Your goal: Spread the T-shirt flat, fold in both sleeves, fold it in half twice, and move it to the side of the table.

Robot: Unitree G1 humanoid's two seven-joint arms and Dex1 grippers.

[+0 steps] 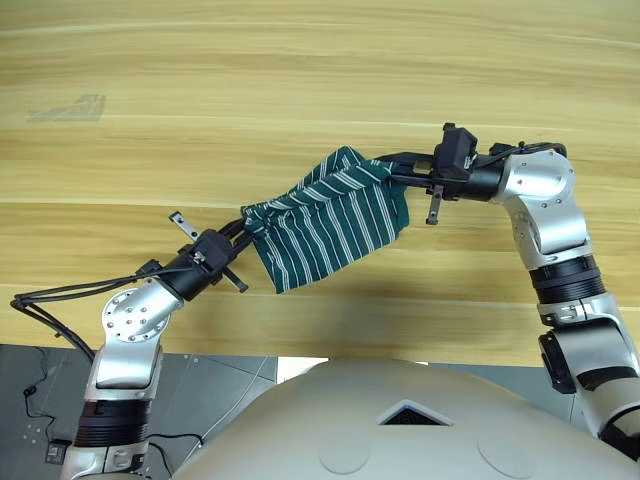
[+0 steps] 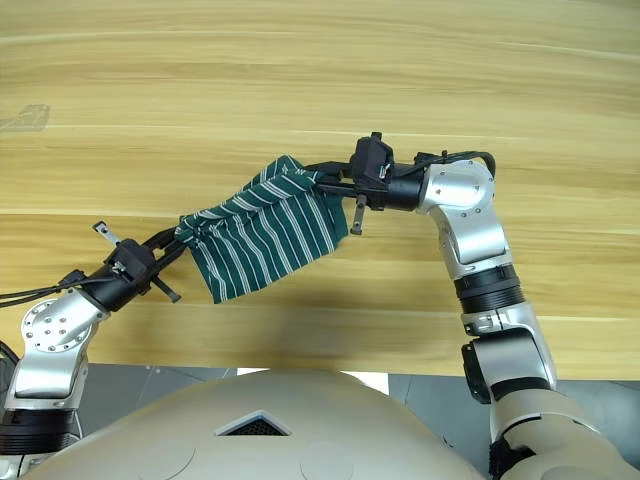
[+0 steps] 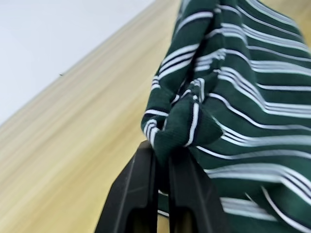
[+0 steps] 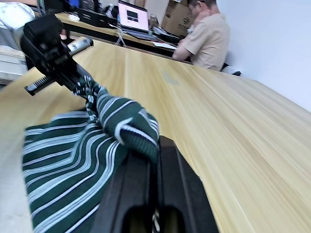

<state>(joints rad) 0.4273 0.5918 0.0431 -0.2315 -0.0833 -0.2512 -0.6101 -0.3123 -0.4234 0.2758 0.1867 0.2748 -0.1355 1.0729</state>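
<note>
A dark green T-shirt with white stripes [image 1: 330, 220] hangs in the air above the wooden table [image 1: 300, 70], stretched between both grippers and sagging toward the near edge. My left gripper [image 1: 243, 228] is shut on the shirt's near-left corner; the left wrist view shows bunched cloth [image 3: 184, 126] pinched between its black fingers [image 3: 133, 194]. My right gripper [image 1: 388, 172] is shut on the far-right corner, and in the right wrist view a fold of cloth [image 4: 129, 128] sits clamped at its fingertips [image 4: 165, 165]. The left gripper [image 4: 80, 83] also appears there, across the shirt.
The table's near edge [image 1: 330, 352] runs just under the hanging shirt, with grey floor [image 1: 220, 375] below it. A faint grey mark [image 1: 68, 108] lies on the table's far left. Beyond the table stands a desk with a laptop [image 4: 133, 17].
</note>
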